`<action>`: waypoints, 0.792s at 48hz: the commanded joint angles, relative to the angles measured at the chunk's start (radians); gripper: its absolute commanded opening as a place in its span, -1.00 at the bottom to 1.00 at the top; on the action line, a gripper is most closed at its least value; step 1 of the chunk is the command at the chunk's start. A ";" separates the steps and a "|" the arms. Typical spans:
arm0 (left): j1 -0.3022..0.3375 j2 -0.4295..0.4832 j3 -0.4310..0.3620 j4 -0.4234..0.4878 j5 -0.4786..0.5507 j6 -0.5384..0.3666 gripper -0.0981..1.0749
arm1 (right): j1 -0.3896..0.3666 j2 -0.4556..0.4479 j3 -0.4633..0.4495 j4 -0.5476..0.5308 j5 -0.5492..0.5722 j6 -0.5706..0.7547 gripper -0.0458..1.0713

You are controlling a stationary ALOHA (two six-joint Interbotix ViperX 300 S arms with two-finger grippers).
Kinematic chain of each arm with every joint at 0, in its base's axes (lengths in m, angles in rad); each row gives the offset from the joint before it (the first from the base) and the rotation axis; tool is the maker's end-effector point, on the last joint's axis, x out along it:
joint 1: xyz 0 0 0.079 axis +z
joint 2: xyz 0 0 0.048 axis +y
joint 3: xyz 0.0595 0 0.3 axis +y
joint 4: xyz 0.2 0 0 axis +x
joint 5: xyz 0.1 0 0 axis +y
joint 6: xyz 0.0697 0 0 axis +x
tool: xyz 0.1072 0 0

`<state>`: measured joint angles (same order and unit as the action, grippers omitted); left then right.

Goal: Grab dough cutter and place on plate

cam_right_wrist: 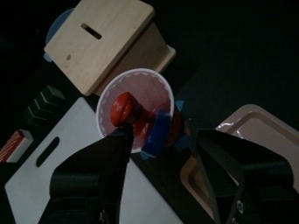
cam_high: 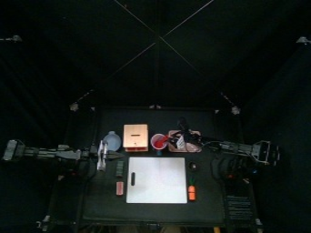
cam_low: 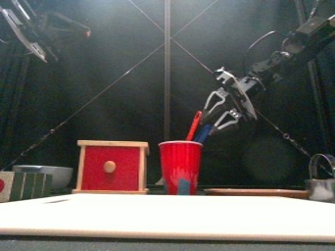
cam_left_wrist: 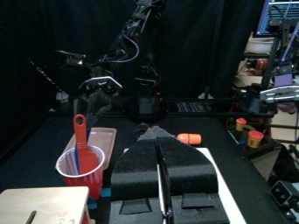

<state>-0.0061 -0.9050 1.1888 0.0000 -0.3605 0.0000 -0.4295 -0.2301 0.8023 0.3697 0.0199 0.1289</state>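
Dough cutter (cam_right_wrist: 162, 133): upright in cup (cam_low: 181, 165) beside red tool (cam_low: 194, 125), left of plate (cam_right_wrist: 260, 122). Just above, right claw (cam_low: 225, 106), jaws apart, empty. At left, left claw (cam_left_wrist: 160, 144), jaws together.

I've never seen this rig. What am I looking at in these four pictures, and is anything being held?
It is a robot with two black arms at a small table. One picture looks straight down, one looks level across the table's front, and two come from cameras on the arms' wrists. On the table are a white board, a tan box, a red cup with tools in it, one red and one blue, and a pink plate. The right fingers hang open above the cup, holding nothing. The left fingers are shut and empty, raised at the left.
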 commanded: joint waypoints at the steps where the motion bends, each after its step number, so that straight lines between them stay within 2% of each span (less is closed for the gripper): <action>1: 0.000 0.003 -0.015 0.000 -0.009 0.000 -0.89 | 0.002 -0.002 -0.038 0.005 0.005 -0.002 0.61; 9: 0.000 0.003 -0.014 0.000 -0.009 -0.002 -0.89 | 0.005 0.028 -0.063 0.003 0.046 -0.002 0.52; 22: 0.000 0.003 -0.012 -0.002 -0.009 0.000 -0.89 | 0.006 0.021 -0.075 -0.002 0.063 -0.003 -0.07; 30: 0.000 0.003 -0.012 -0.002 -0.009 0.000 -0.89 | 0.006 -0.006 -0.083 -0.034 0.072 -0.005 -0.17; 38: 0.000 0.003 -0.008 -0.002 -0.009 0.000 -0.89 | 0.006 -0.110 -0.075 -0.095 0.075 -0.005 -0.18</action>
<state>-0.0061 -0.9066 1.1919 -0.0015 -0.3590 0.0000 -0.4249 -0.2715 0.7455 0.2869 0.0982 0.1258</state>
